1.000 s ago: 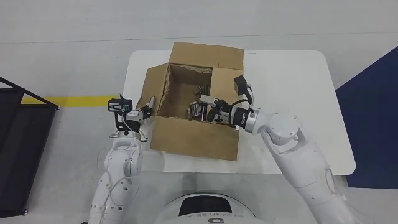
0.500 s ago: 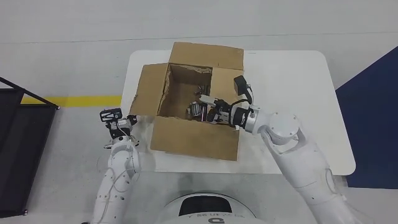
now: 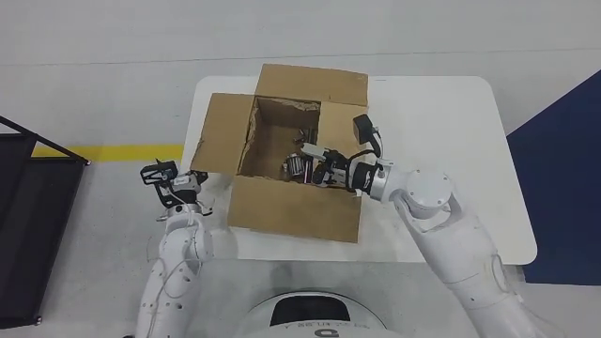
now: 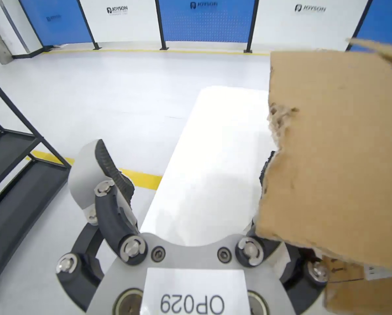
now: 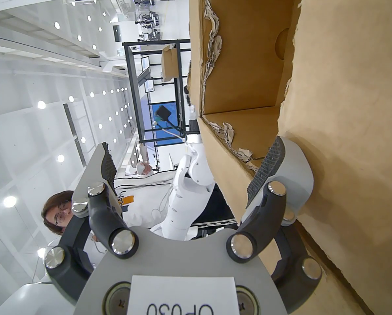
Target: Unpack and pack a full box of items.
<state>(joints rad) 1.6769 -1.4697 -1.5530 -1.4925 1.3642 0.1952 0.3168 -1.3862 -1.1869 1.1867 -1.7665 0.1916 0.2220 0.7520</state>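
One box (image 3: 291,208) beside left end effector (image 3: 195,188)

The right arm (image 3: 451,235) and left arm (image 3: 178,263) are glossy white, rounded shells. The left gripper (image 4: 186,158) and right gripper (image 5: 192,152) share grey plates, black links, silver screws, ribbed black pads (image 5: 109,165) and white printed labels.

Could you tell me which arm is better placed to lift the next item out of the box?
Right, probably. The right gripper is open at the rim of the box, next to the items inside. The left gripper sits outside the box, beside its side flap.
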